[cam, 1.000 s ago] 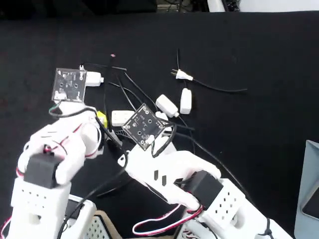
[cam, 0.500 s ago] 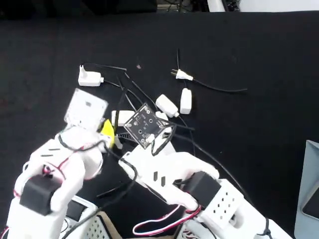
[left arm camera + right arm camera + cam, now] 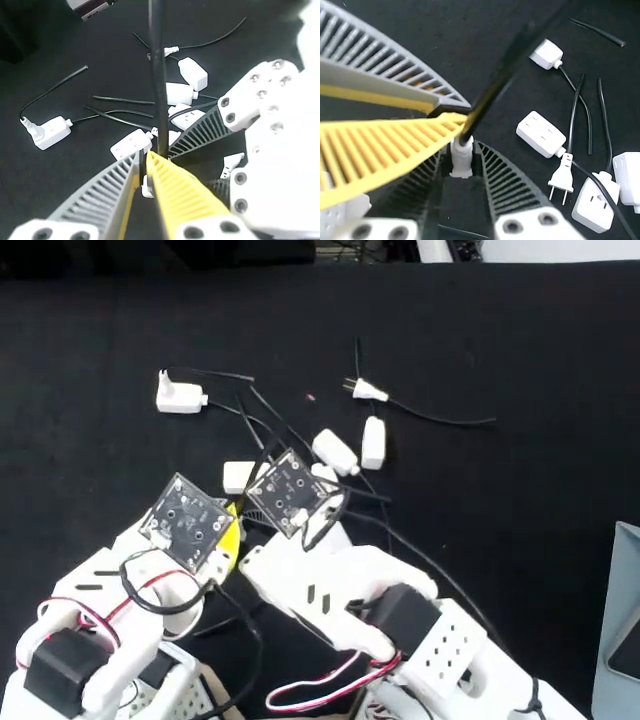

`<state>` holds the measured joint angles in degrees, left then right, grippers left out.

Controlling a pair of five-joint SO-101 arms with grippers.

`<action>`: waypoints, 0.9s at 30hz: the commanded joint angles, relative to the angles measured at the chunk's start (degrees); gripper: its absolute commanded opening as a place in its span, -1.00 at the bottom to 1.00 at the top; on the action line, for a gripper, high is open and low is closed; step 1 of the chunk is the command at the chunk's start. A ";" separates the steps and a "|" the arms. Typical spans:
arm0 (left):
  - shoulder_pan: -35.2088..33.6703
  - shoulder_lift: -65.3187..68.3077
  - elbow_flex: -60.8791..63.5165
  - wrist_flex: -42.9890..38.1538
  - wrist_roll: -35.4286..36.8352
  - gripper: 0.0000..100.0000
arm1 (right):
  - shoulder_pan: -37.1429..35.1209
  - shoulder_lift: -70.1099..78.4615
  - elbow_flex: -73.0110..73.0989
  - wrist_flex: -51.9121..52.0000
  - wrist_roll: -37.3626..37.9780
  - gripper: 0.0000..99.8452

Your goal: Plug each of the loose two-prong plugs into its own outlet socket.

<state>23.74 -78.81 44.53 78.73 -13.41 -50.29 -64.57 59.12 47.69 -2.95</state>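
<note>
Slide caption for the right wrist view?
Right gripper clamps a white plug; left gripper pinches its black cable; outlet sockets lie nearby.

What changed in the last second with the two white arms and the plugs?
The left gripper swung back from the white wall-adapter plug at the far left toward the right gripper. It is now shut on the thin black cable just above the small white plug that the right gripper holds. The right gripper, the adapter plug and the white socket blocks stayed put.
</note>
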 commanded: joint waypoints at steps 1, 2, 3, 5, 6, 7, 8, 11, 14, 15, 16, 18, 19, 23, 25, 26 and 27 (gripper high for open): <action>-1.45 -0.18 -0.75 0.53 -0.35 -0.91 | -0.44 -0.75 -0.57 -1.05 -0.53 -0.98; -3.91 -0.18 -0.84 0.35 -0.35 -0.91 | 0.00 -0.75 -0.40 -1.05 -0.53 -0.98; -6.37 -0.09 -0.92 0.00 -0.35 -0.91 | 1.05 -0.75 -0.04 -1.23 -0.53 -0.98; -11.30 0.35 -1.10 -1.41 -0.62 -0.91 | 4.22 -0.75 0.31 -1.41 -0.53 -0.98; -13.93 0.62 -0.92 -2.20 -0.62 -0.91 | 6.51 -0.57 0.31 -1.32 -0.53 -0.98; -16.40 1.41 -0.84 -2.90 -0.62 -0.90 | 9.05 -0.48 0.31 -1.32 -0.53 -0.98; -18.33 2.55 -0.92 -3.34 -0.62 -0.85 | 11.60 -0.31 0.31 -1.41 -0.53 -0.98; -21.85 9.49 -1.27 -4.22 -0.62 -0.63 | 17.14 -0.31 0.31 -1.41 -0.53 -0.98; -22.20 18.99 -1.80 -7.74 -0.79 -0.62 | 19.43 -0.22 0.57 -1.41 -0.53 -0.98; -22.11 22.59 -2.33 -9.05 -1.58 -0.62 | 19.52 -0.22 1.01 -1.49 -0.53 -0.98; -22.02 26.20 -3.30 -10.11 -3.08 -0.63 | 19.52 -0.22 1.54 -1.85 -0.53 -0.98; -21.93 33.58 -6.29 -11.25 -6.68 -0.62 | 20.13 -0.22 3.03 -3.43 -0.18 -0.98; -21.93 37.01 -8.04 -11.34 -8.88 -0.62 | 21.01 -0.22 3.74 -4.48 -0.09 -0.98; -20.35 49.93 -15.08 -8.70 -21.19 -0.54 | 26.11 -0.22 4.88 -6.77 0.00 -0.98; -19.74 55.38 -18.15 -8.26 -25.32 -0.49 | 27.78 -0.22 4.62 -6.77 0.00 -0.98; -19.65 57.76 -19.65 -8.53 -26.73 -0.48 | 28.22 -0.22 4.53 -6.77 0.00 -0.98; -19.65 60.13 -21.32 -8.62 -27.96 -0.47 | 28.57 -0.22 4.53 -6.77 0.00 -0.98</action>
<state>3.16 -27.21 31.52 69.93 -34.68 -23.74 -64.48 64.31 42.24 -2.95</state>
